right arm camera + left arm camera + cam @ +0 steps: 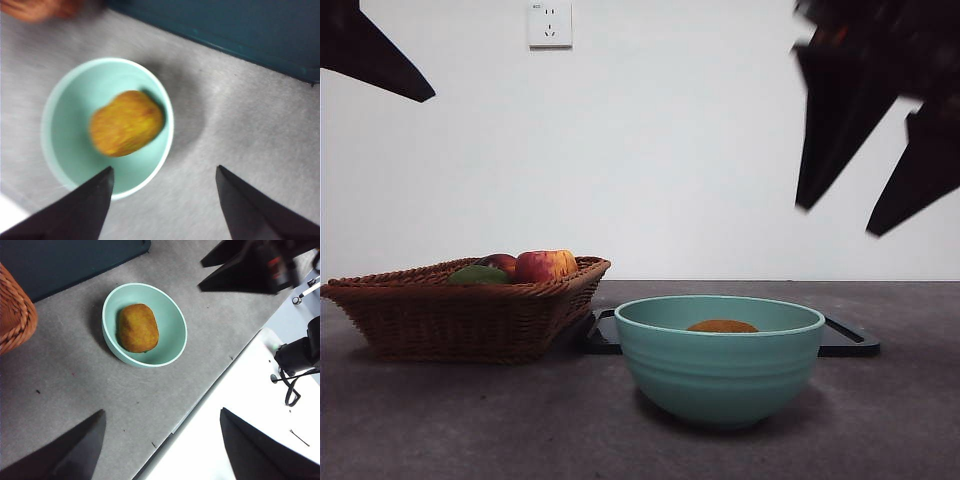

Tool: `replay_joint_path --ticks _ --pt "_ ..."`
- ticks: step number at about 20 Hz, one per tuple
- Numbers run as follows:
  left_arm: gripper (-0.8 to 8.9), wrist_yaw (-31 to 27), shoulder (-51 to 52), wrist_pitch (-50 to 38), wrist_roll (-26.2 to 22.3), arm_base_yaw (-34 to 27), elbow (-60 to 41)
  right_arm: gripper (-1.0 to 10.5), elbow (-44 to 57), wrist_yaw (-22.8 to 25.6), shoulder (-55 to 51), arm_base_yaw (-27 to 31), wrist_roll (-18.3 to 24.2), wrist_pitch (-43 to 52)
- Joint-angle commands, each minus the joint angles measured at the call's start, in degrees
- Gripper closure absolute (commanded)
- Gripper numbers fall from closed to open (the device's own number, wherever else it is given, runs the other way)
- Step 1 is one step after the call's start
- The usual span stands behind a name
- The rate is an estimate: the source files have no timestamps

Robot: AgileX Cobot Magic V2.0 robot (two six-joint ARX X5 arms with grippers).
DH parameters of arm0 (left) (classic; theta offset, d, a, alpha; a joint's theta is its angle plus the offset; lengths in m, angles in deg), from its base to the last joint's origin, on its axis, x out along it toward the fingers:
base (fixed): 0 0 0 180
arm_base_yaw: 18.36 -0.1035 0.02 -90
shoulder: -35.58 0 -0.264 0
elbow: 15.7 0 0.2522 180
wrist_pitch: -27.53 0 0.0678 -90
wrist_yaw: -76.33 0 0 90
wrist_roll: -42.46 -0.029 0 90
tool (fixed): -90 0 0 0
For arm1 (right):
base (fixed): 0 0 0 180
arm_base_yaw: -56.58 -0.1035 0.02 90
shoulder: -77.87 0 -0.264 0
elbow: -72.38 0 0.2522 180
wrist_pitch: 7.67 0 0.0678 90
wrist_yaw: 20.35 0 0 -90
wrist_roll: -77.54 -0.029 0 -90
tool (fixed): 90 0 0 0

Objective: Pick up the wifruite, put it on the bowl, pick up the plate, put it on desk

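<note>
Kiwifruit, a brown fuzzy oval fruit, shows in the front view only as a low dome above the rim of the round teal-green ceramic bowl at lower centre of the frame, on the dark grey matte desk; behind the bowl lies a flat black rectangular tray, and at left a brown wicker basket holds other fruit. The right gripper hangs at upper right, above and clear of the bowl, jaws spread and empty; a black tip of the left gripper waits at upper left. In the left wrist view the kiwifruit lies in the bowl at upper centre, its long axis near vertical in the frame; the left gripper is spread wide, holding nothing. In the blurred right wrist view the kiwifruit lies with its long axis tilted toward upper right. The fruit step looks done; next comes the plate, probably the bowl, which calls for moving to its rim.
</note>
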Motion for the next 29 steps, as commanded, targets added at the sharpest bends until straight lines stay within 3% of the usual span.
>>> replay_joint_path --ticks 1,5,7,15,18,29 --pt "4.47 0.1 -0.3 -0.5 -1.1 0.3 0.5 6.3 -0.3 2.5 3.6 -1.5 -0.6 1.2" --pt "4.47 0.1 -0.3 -0.4 -1.1 0.3 0.5 6.4 -0.3 3.0 8.8 -2.7 -0.7 5.2" --pt "4.47 0.1 -0.3 -0.4 -1.1 0.3 0.5 7.1 -0.3 3.0 11.4 -2.9 -0.7 7.3" --pt "4.46 0.1 -0.3 -0.2 -1.1 0.3 0.5 8.1 -0.3 3.6 18.6 -2.9 -0.8 13.1" --pt "4.47 0.1 -0.3 -0.2 -1.1 0.3 0.5 9.4 -0.3 3.6 18.9 -2.9 -0.7 13.6" --pt "4.46 0.1 -0.3 -0.2 -1.1 0.3 0.5 9.4 -1.9 2.0 14.4 -2.6 -0.5 13.4"
